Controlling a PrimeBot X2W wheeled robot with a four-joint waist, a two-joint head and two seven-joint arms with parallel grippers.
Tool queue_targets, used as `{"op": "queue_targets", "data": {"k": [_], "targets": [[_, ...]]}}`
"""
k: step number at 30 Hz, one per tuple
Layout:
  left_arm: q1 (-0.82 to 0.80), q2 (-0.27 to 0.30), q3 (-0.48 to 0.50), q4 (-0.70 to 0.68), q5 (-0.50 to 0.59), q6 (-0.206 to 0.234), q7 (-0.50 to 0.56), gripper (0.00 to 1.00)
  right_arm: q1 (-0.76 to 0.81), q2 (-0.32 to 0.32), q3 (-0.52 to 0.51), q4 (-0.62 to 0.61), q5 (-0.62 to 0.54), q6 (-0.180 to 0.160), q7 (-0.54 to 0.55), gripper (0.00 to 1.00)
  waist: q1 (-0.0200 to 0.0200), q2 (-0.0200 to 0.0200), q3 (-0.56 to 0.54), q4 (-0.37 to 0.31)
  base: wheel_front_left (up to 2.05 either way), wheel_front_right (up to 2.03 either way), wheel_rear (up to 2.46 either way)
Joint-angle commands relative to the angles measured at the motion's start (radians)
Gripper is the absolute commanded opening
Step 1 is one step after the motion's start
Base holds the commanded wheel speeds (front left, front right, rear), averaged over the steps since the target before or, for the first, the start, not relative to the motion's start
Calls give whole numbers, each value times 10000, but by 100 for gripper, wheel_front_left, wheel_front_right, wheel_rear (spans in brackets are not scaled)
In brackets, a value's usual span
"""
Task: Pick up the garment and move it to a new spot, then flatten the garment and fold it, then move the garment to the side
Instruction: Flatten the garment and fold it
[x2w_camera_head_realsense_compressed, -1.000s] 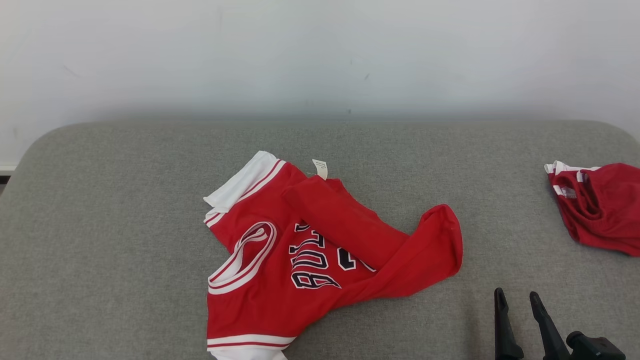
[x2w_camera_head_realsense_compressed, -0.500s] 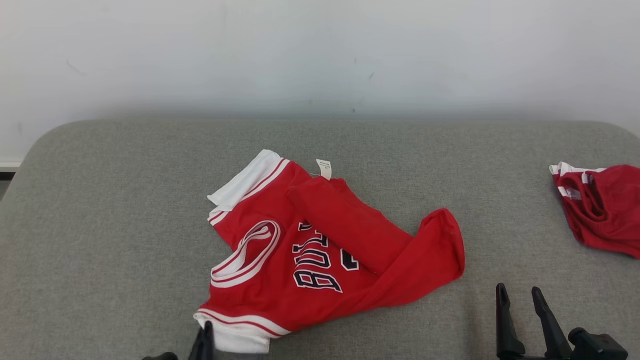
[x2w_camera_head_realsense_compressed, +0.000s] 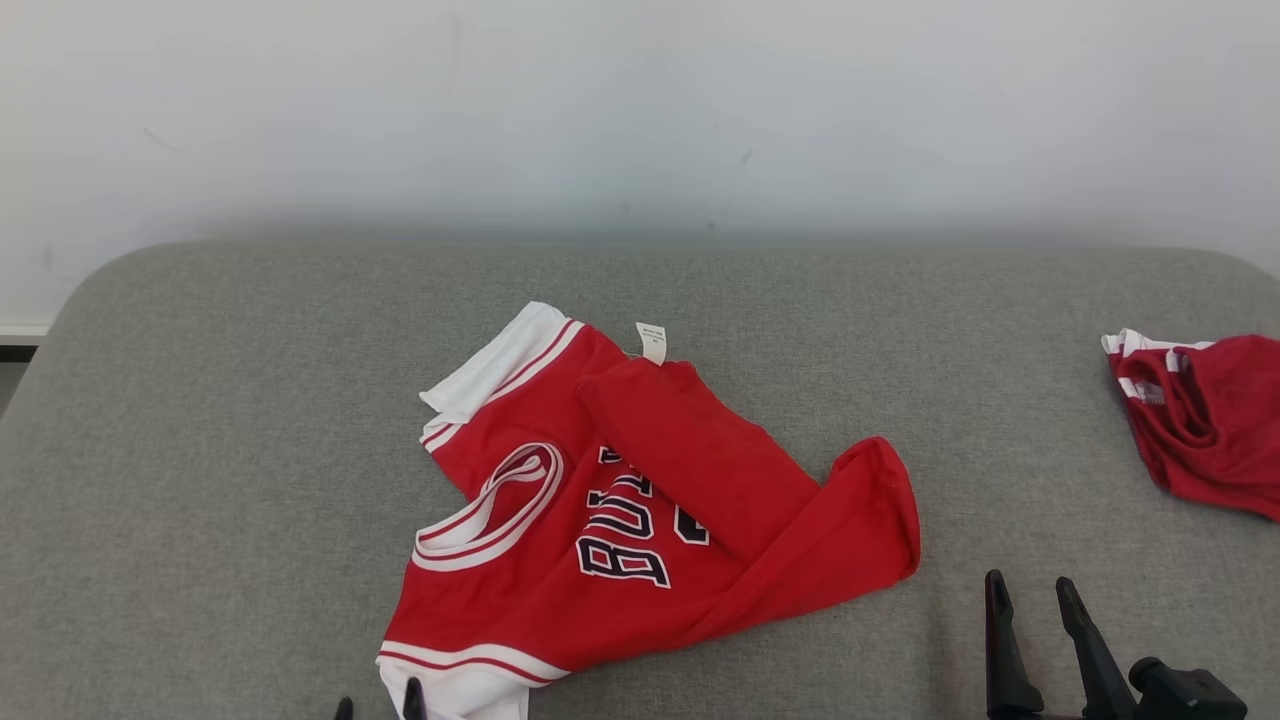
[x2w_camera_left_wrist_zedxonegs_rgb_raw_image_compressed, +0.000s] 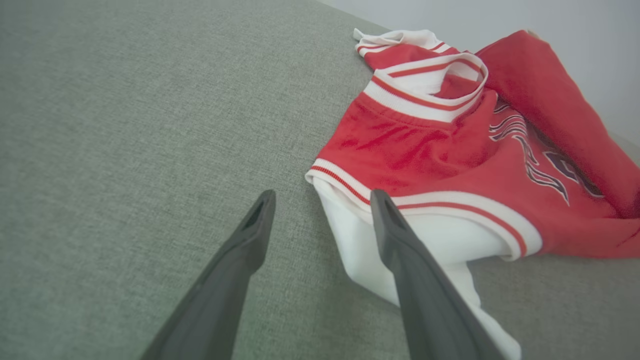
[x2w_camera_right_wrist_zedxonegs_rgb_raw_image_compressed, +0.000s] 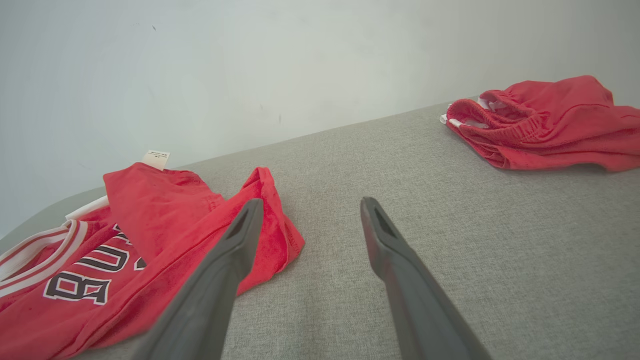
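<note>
Left gripper: the two dark fingers stand apart and clamp nothing. In the left wrist view one finger crosses in front of the white sleeve; the other stands over bare grey cushion. Whether the finger touches the sleeve cannot be told. In the head view the fingertips show at the bottom edge, just beside that sleeve.

Right gripper: fingers spread apart and empty, over bare cushion; position is 4 o'clock from the jersey, near its folded red hem but apart from it.

Jersey: lies crumpled near the middle of the cushion, chest side up. The striped collar sits at its 9 o'clock. The black white-edged letters read sideways just right of the collar, and part of them is covered by a red fold that runs from 12 o'clock down to 4 o'clock. One white sleeve lies at 11 o'clock, the other at 7 o'clock. A small white label stands up at 12 o'clock.

Second red garment: bunched at the 3 o'clock edge of the cushion, well apart from the jersey; its edging is thin white stripes.

Pale wall: behind the cushion at 12 o'clock.
</note>
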Motion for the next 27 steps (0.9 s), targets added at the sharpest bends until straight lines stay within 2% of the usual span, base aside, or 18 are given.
{"op": "queue_targets", "data": {"k": [1, 5, 9, 15, 19, 27], "targets": [[286, -86, -13, -89, -107, -70, -63, 100, 73, 4, 18, 10, 6, 12, -20, 100, 0, -1, -13, 24, 0, 0, 0], [599, -260, -363, -448, -212, -123, -81, 100, 8, -109, 88, 173, -3, 12, -20, 100, 0, -1, -31, 125, 0, 0, 0], [806, -349, -1183, -591, -359, -76, 417, 100, -267, -302, 166, 415, -13, 12, -19, 100, 0, -1, 4, 182, 0, 0, 0], [985, -363, -1850, -1270, -1086, 179, 795, 100, -813, -689, 375, 846, -199, 12, -20, 100, 0, -1, 149, 190, 0, 0, 0], [854, -352, -2131, -1306, -944, 533, 965, 100, -1436, -973, 781, 1555, -201, 12, -20, 100, 0, -1, 281, 161, 0, 0, 0], [495, -357, -2220, -728, -1263, 488, 795, 100, -2950, -1435, 1809, 3291, 33, 12, -19, 100, 0, -1, 482, 266, 0, 0, 0]]}}
